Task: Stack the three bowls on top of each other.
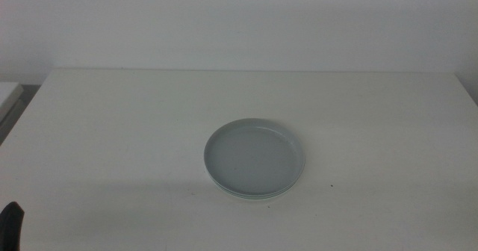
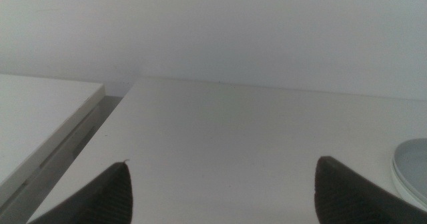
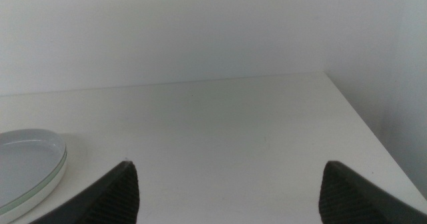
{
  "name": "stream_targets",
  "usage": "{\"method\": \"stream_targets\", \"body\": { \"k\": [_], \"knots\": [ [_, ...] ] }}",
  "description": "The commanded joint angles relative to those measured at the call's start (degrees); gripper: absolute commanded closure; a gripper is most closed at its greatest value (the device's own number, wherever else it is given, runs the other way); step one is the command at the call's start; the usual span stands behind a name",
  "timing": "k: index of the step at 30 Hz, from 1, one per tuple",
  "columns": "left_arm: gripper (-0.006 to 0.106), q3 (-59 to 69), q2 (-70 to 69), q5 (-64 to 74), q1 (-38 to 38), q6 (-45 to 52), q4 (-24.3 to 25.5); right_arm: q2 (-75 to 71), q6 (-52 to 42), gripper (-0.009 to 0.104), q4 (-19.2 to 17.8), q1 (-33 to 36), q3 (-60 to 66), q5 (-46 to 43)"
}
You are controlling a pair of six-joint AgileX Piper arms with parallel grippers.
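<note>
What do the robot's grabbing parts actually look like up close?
Each gripper, left gripper and right gripper, shows two dark, nearly black jaws, wedge-shaped and tapering to blunt tips. Their inner faces have a fine ribbed, rubbery-looking texture. No cables, markings or more of the arms are visible.

only the stack of bowls (image 1: 255, 158) stands on the table (image 1: 112, 131); open surface all around it.

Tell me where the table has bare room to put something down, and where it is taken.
The table is bare left of the stacked bowls, right of them, and behind them up to the back wall. Only the middle front is taken, by that stack. The left gripper and right gripper wait open near the front edge, holding nothing.
</note>
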Motion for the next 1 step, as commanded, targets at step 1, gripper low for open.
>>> {"method": "stream_targets", "body": {
  "k": [1],
  "knots": [
    [0.007,0.03,-0.26,-0.8,-0.02,-0.08,-0.22,-0.26,-0.34,0.002,-0.08,-0.46,0.11,-0.56]
  ]
}}
